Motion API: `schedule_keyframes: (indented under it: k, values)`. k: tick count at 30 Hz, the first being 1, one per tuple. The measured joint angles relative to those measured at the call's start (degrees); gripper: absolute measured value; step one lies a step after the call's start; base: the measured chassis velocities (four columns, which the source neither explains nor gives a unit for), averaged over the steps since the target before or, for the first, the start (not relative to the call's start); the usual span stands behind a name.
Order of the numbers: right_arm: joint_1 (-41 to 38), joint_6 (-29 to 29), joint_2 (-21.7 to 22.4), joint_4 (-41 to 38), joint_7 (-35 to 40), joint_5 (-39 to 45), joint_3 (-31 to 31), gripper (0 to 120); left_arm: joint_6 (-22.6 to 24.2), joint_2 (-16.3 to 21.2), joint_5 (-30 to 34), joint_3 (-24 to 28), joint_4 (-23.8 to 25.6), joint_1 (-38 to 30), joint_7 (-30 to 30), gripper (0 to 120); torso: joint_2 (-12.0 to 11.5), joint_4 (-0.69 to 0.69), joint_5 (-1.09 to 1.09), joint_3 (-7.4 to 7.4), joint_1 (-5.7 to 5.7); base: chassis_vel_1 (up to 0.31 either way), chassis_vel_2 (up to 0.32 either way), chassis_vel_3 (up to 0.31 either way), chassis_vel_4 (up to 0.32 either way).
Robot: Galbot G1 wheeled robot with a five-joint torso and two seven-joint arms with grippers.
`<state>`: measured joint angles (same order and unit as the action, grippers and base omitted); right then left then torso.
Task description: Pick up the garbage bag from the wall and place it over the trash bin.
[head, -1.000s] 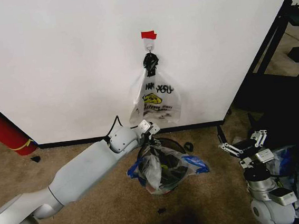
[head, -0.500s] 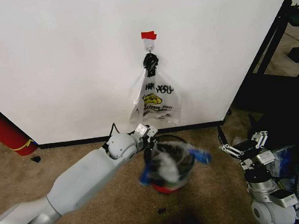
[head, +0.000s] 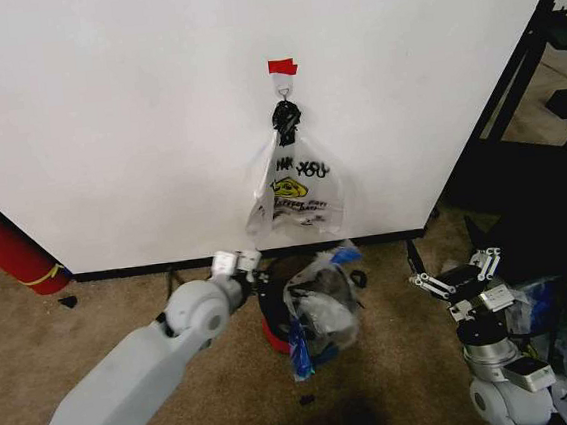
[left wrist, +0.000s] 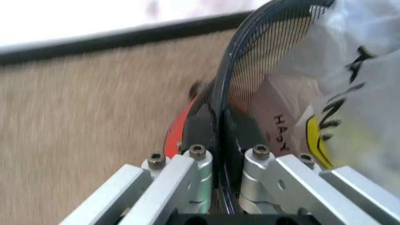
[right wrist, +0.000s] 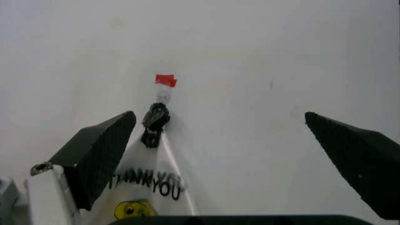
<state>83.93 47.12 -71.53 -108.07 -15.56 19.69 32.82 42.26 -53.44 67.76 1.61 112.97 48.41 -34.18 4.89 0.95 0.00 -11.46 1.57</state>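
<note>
Where left pincer (left wrist: 218, 136) clamps trash bin (head: 274, 319), THANK YOU bag (head: 297, 191) overhangs.

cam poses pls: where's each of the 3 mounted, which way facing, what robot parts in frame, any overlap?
Head: up high, looking forward and down at the wall, trash bin, both arms.
Left wrist: low, along the left claw shut on the bin's mesh rim.
Right wrist: faces the wall between the open right claw fingers.
Shared: head and right wrist show the THANK YOU bag.

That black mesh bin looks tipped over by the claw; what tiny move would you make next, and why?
Probably ease the trash bin back upright. The left claw is clamped on its rim, the bin leans, and the garbage bag hangs bunched at one side instead of over the opening.
</note>
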Motion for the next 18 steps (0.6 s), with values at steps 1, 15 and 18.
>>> schedule_keyframes:
  k: [1,15,18]
  values:
    - [0.0,0.0,0.0,0.0,0.0,0.0,0.0,100,0.0,0.0,0.0,0.0,0.0,0.0,0.0,2,0.0,0.0,0.0,0.0,0.0,0.0,0.0,0.0,0.0]
    - [-0.4,0.0,0.2,1.1,-0.3,-0.8,-0.6,100,-2.8,-10.8,7.0,-9.3,4.7,14.4,-10.0,2,0.0,0.0,0.0,0.01,0.0,0.0,0.0,0.0,0.0]
    - [0.7,0.0,0.8,0.7,-0.3,-0.4,0.0,100,-2.2,-13.1,6.2,-9.6,5.0,16.5,-9.5,2,0.0,0.0,0.01,0.01,0.0,0.0,0.0,0.0,0.0]
